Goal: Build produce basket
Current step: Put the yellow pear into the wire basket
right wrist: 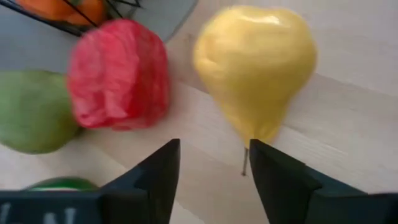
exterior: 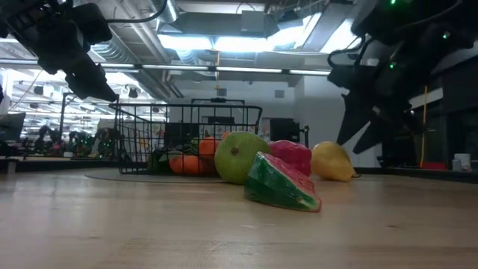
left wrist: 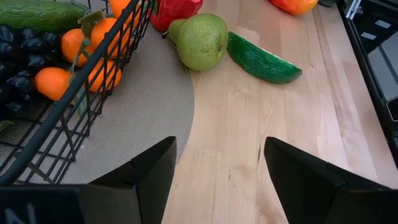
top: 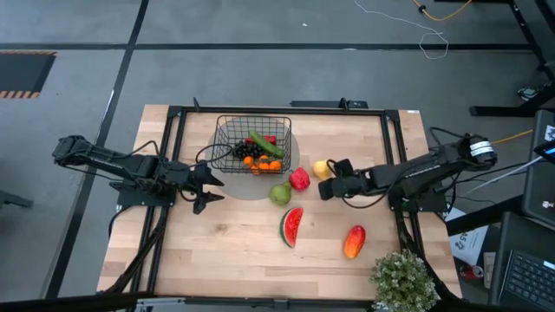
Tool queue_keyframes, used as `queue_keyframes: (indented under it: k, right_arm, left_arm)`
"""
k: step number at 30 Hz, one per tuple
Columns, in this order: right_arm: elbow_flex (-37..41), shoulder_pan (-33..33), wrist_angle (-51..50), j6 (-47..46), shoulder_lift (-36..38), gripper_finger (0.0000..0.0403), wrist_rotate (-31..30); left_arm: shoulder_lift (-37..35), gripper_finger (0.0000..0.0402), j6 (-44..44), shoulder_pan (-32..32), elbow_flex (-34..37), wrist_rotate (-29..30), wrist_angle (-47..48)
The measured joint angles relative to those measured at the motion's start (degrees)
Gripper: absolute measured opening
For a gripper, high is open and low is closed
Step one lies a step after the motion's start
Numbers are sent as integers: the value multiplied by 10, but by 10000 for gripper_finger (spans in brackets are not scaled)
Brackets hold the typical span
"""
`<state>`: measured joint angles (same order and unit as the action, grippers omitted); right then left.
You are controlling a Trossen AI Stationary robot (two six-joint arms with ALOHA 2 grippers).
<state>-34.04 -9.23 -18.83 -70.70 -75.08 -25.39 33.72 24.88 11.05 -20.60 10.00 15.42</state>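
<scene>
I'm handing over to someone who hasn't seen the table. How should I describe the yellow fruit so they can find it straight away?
Start at the black wire basket near the table's far edge. Three loose fruits sit in a short row off its corner, towards the right arm: a green pear, a red fruit, then the yellow fruit. It is the only yellow, pear-shaped piece, directly in front of the right gripper.
</scene>
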Motion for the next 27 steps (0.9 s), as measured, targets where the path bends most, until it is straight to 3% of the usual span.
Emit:
queue_keyframes:
  k: [15, 23, 27]
  right_arm:
    - [0, 17, 18, 4, -122, 209, -1]
    - [-2, 25, 35, 5, -143, 208, -9]
    - [-2, 26, 33, 5, -144, 188, -9]
  left_arm:
    - [0, 241, 0, 0, 0, 0, 0]
    - [0, 241, 0, 0, 0, 0, 0]
    - [0, 241, 0, 0, 0, 0, 0]
